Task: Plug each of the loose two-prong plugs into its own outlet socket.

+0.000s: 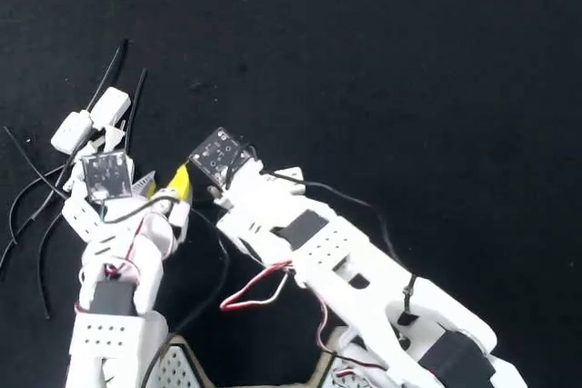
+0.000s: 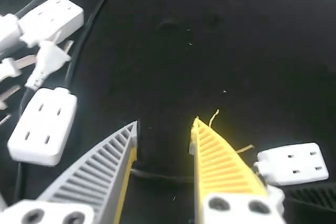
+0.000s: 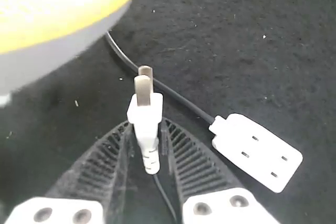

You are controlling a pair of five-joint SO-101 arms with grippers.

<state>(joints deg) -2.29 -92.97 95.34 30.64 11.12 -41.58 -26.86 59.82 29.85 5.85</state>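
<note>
**One plug in hand, no socket filled yet**

The right gripper (image 3: 146, 125) is clamping a white plug (image 3: 143, 103) by its body, with the two prongs sticking out past the fingertips. A single socket (image 3: 257, 150) is lying flat just beside it on the black table (image 1: 409, 88). Its slots are facing up and all are bare, and the prongs are not lining up with it yet. In the high view this arm is coming in from five o'clock and ending a little toward nine o'clock of the table's middle.

The left gripper (image 2: 164, 124) is standing partly open and holding nothing. It is hanging over a thin black cord (image 2: 157, 176) that is running across under its fingers. Its arm is coming in from seven o'clock. Between nine and ten o'clock a heap is waiting: a farther socket (image 2: 52, 17), a nearer socket (image 2: 42, 124), and between them a loose plug (image 2: 50, 61) lying on its side. A second plug (image 2: 8, 69) is lying partly cut off at the edge. Every slot showing there is bare too.

Judging by this, the job is sitting near its start. One plug is picked up, none is seated, and at least three are waiting to go in, each to its own socket.
</note>
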